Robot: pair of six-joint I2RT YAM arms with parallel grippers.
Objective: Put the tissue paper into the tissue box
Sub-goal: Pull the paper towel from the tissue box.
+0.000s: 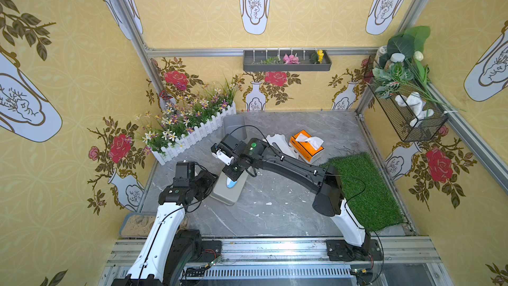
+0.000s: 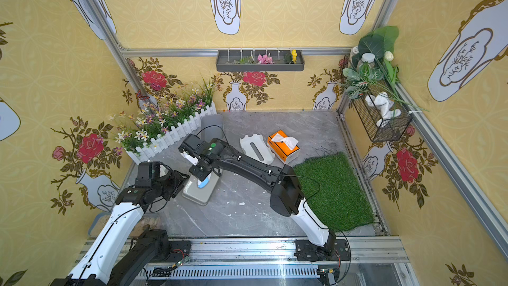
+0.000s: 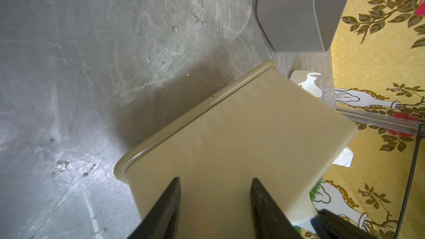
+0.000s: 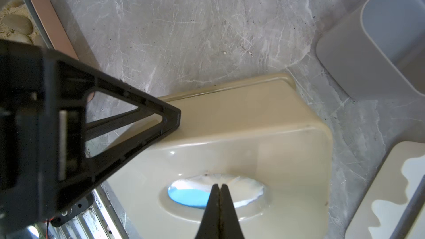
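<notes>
Right fingers (image 4: 215, 201) closed, tips at the tissue paper (image 4: 243, 187) in the oval slot of the tissue box (image 4: 264, 134). Left fingers (image 3: 170, 203) spread against its side wall. Open surface (image 4: 207, 31) ahead; grey bin (image 4: 368, 54) near the box's far corner.

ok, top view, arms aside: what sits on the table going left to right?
Sand tray → beige tissue box → white slotted cover → orange tissue carton → grass mat.
</notes>
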